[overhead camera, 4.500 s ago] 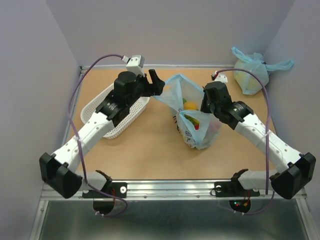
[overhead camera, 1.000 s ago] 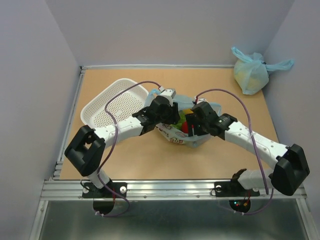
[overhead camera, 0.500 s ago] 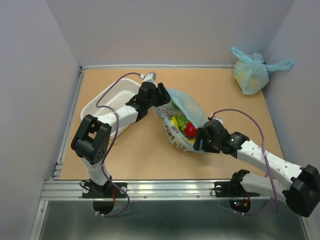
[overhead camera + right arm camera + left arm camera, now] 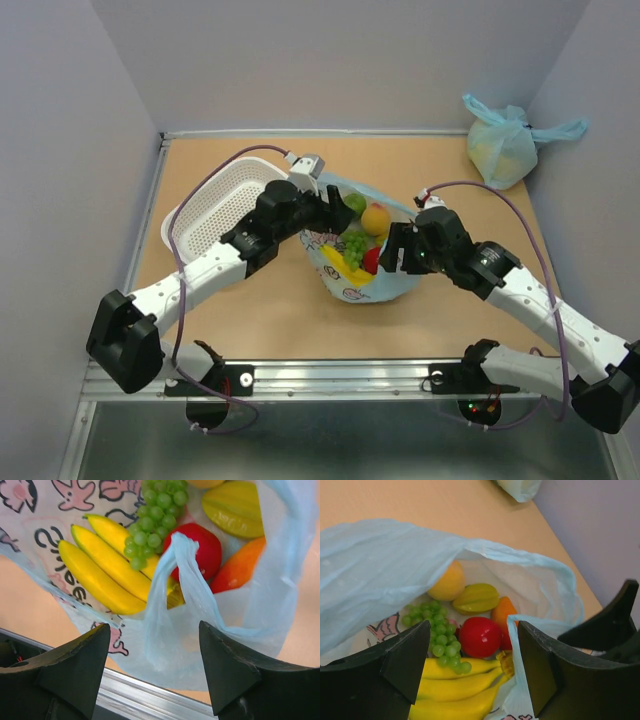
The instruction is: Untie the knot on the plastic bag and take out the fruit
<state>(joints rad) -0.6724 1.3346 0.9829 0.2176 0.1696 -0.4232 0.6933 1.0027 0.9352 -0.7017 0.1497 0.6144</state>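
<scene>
Plastic bag (image 4: 346, 283) mouth gapes, fruit (image 4: 375, 218) inside. Left gripper (image 4: 474, 636) and right gripper (image 4: 155, 630) both spread, pinching nothing.

A white mesh basket (image 4: 210, 205) sits at the left of a tan table (image 4: 290, 320), while a plain, tied blue bag (image 4: 500, 150) rests in the far right corner beside grey walls (image 4: 350, 60).
</scene>
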